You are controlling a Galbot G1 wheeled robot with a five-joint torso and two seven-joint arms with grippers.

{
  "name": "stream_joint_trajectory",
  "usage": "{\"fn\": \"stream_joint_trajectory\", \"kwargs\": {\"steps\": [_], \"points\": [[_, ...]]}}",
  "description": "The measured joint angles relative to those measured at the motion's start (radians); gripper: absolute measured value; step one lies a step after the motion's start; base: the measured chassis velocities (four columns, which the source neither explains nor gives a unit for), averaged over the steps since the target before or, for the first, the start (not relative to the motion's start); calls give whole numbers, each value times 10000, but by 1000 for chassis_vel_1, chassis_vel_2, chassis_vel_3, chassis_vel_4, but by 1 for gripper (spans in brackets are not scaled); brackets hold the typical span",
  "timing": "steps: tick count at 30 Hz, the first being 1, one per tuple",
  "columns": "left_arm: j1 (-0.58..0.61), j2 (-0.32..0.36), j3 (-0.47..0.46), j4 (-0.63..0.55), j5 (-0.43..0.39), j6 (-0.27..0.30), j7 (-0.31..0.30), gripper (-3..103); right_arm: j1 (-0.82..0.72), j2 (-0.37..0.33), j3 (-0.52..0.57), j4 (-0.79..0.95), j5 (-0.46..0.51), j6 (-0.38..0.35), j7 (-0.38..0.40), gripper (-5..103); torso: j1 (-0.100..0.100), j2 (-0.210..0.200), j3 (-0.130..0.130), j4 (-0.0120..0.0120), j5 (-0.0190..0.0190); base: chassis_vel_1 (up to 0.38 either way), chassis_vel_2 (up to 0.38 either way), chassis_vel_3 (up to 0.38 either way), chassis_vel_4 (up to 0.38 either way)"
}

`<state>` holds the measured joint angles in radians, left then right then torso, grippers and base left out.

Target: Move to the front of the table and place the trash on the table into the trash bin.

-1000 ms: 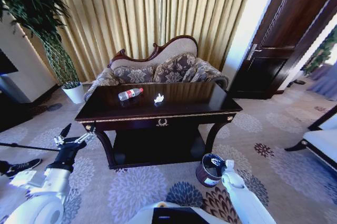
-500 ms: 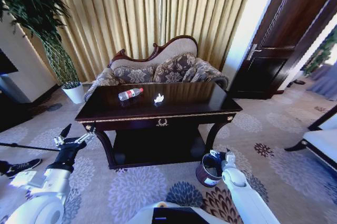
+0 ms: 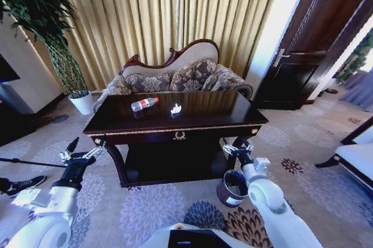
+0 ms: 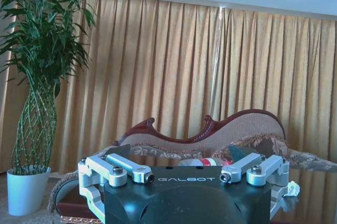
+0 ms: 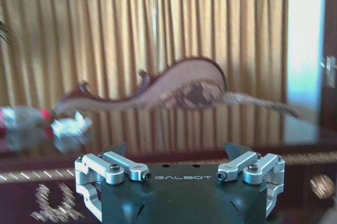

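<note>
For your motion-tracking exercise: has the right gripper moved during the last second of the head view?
Yes. The right gripper has risen from beside the trash bin to the table's front rail; the bin stayed put.

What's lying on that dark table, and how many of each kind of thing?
Bottle: 1
Paper wad: 1
Total on the table: 2
</note>
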<state>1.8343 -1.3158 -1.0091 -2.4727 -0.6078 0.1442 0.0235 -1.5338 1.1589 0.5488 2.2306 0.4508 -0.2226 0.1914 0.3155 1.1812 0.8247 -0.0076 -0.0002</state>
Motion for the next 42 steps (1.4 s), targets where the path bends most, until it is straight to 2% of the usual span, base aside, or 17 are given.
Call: {"fn": "stream_joint_trajectory", "kwargs": {"steps": [7, 14, 18, 19, 27, 31, 42], "points": [[-76, 31, 37, -6, -8, 40, 7, 100, -157, -6, -182, 1435, 85, -299, 223, 100, 0, 0, 0, 1, 1, 0, 0, 0, 0], [-28, 43, 10, -39, -28, 65, 7, 100, -61, -15, -242, 1406, 20, -392, 231, 100, 0, 0, 0, 2, 2, 0, 0, 0, 0], [-7, 50, -55, -89, -51, 261, 8, 100, -23, -23, -247, 1333, -16, -413, 210, 100, 0, 0, 0, 1, 2, 0, 0, 0, 0], [3, 82, -152, -155, -115, 488, 14, 100, 29, -23, -250, 1274, -42, -415, 200, 100, 0, 0, 0, 2, 2, 0, 0, 0, 0], [-74, 203, -431, -270, -192, 1147, -15, 100, 72, -3, -258, 1181, -89, -389, 183, 100, 0, 0, 0, 1, 2, 0, 0, 0, 0], [-120, 241, -539, -273, -192, 1323, -55, 100, 75, 29, -269, 1122, -171, -363, 175, 100, 0, 0, 0, 1, 2, 0, 0, 0, 0], [-111, 265, -636, -279, -192, 1375, -134, 100, 104, 169, -405, 972, -373, -320, -71, 100, 1, -1, 2, 2, 1, -20, 29, 23, -19]]}}
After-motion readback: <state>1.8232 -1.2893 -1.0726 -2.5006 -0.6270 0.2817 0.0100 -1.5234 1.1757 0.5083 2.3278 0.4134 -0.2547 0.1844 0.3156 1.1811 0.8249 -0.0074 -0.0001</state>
